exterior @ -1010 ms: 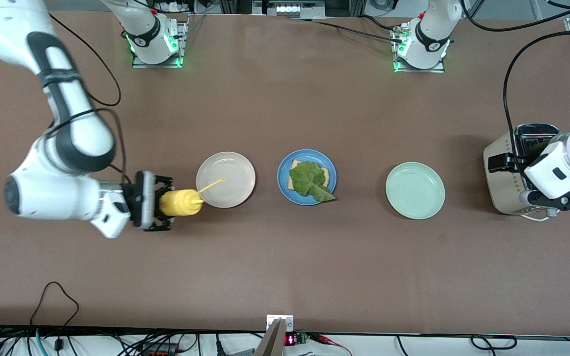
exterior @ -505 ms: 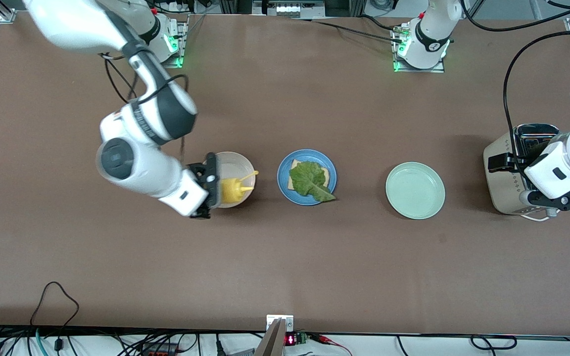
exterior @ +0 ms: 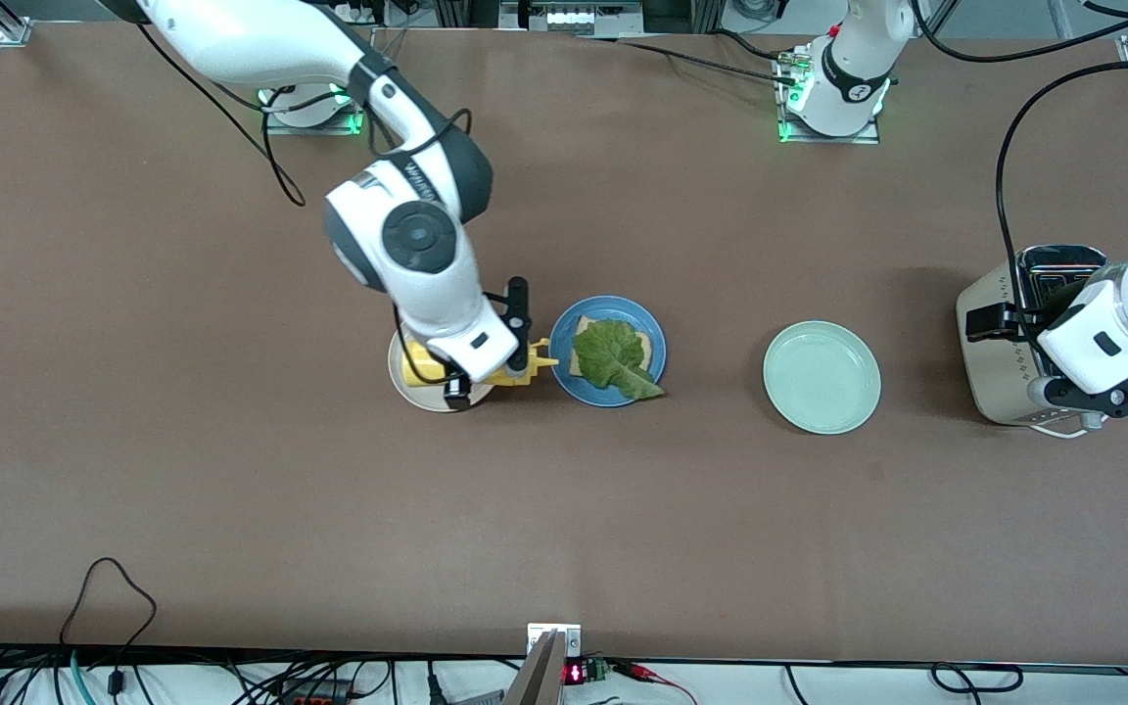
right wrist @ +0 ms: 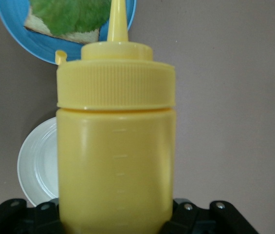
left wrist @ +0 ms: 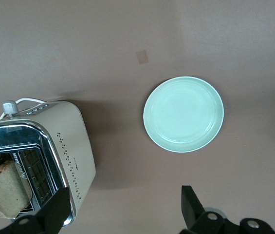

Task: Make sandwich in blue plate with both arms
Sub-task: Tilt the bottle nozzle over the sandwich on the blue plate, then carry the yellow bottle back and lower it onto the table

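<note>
The blue plate [exterior: 564,377] holds one bread slice [exterior: 655,345] with a green lettuce leaf [exterior: 611,354] on top. My right gripper [exterior: 493,364] is shut on a yellow squeeze bottle [exterior: 427,370] and holds it over the cream plate [exterior: 405,390], nozzle tip at the blue plate's rim. The right wrist view shows the bottle [right wrist: 115,146], the blue plate [right wrist: 40,46] and the lettuce [right wrist: 69,14]. My left gripper [exterior: 1029,315] is open and empty over the toaster's edge [left wrist: 122,217]. A second bread slice [left wrist: 6,190] stands in the toaster slot.
The beige toaster [exterior: 1000,382] stands at the left arm's end of the table and also shows in the left wrist view [left wrist: 74,146]. A pale mint-green plate [exterior: 822,377] lies between the toaster and the blue plate, and shows in the left wrist view [left wrist: 183,113].
My right arm has swung the yellow bottle from just beside the cream plate across it to the blue plate's edge. The left arm has not moved.
</note>
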Robot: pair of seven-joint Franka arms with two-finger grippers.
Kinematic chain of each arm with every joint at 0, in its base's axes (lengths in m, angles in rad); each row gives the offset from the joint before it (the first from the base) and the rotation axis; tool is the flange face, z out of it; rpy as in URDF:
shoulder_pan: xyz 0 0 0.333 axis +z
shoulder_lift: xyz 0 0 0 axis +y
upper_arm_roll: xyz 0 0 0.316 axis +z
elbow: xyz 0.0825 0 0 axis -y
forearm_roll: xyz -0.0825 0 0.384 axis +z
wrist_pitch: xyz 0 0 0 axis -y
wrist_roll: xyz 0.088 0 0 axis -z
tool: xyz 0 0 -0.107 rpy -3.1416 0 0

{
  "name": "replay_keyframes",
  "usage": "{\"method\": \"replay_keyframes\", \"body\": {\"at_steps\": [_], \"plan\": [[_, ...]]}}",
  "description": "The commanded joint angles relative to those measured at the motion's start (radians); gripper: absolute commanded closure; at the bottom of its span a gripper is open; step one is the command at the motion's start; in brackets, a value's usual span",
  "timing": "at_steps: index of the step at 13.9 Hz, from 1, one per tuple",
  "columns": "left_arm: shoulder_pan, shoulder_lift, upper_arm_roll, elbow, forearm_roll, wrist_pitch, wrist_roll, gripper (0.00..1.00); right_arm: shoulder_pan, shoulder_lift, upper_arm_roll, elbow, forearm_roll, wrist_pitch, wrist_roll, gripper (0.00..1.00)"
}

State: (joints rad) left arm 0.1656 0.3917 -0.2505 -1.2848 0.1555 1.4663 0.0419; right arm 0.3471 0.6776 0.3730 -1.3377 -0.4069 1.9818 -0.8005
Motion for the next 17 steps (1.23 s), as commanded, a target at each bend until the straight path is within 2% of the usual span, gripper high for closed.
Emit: {"method": "replay_keyframes", "body": {"at_steps": [1,4,7,9,13,17], "plan": [[0.003,0.009,-0.006,0.019,0.013,-0.014,-0.007,0.00,0.056,0.020,-0.011,0.015,-0.107,-0.015,0.069,0.74],[0.003,0.009,-0.006,0.019,0.013,-0.014,-0.007,0.00,0.108,0.026,-0.034,0.012,-0.164,-0.017,0.109,0.74],[0.005,0.009,-0.006,0.019,0.013,-0.014,-0.007,0.00,0.193,0.034,-0.092,0.014,-0.225,-0.040,0.110,0.74],[0.006,0.009,-0.006,0.019,0.013,-0.014,-0.007,0.00,0.237,0.036,-0.134,0.015,-0.230,-0.044,0.113,0.74],[0.008,0.009,-0.006,0.019,0.013,-0.014,-0.007,0.00,0.239,0.036,-0.141,0.018,-0.230,-0.047,0.110,0.73],[0.008,0.009,-0.006,0.019,0.013,-0.014,-0.007,0.00,0.164,0.016,-0.137,0.022,-0.179,-0.070,0.049,0.73]]}}
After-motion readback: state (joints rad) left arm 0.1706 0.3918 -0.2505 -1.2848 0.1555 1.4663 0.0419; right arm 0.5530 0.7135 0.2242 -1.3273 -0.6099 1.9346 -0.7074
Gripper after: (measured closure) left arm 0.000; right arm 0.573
